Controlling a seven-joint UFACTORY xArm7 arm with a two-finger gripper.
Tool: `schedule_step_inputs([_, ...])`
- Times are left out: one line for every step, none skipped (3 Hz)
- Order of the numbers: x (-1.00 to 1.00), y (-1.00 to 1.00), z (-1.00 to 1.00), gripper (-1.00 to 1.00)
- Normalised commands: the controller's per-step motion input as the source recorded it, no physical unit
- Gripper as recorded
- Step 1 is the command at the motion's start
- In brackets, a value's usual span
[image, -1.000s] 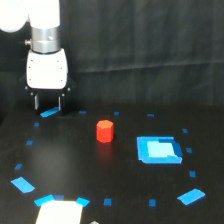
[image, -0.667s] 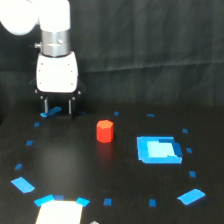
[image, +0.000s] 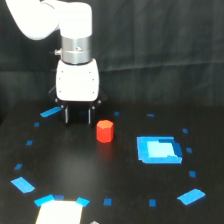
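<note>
While the gripper (image: 78, 115) hangs low over the black table (image: 120, 185), its two dark fingers are seen parted, with nothing between them.

A red block (image: 104, 131) is shown standing on the table just beside the gripper, at about 4 o'clock from the fingertips and apart from them. It is judged to be small, light and rigid, with faceted sides; opposite flat faces would likely offer the firmest hold, though its surface finish cannot be told. A flat square patch outlined with blue tape lies at 3 o'clock from the block, well apart. Blue tape marks (image: 50, 112) are scattered around the table, and a pale card (image: 58, 212) is cut off at the bottom edge, at 7 o'clock.
</note>
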Motion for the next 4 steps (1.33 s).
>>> schedule_step_inputs([-1.00, -0.72, 1.00, -1.00])
schedule_step_inputs([-1.00, -0.94, 0.62, -1.00])
schedule_step_inputs([0.98, -0.35, 1.00, -1.00])
schedule_step_inputs([-0.49, 1.00, 1.00, 1.00])
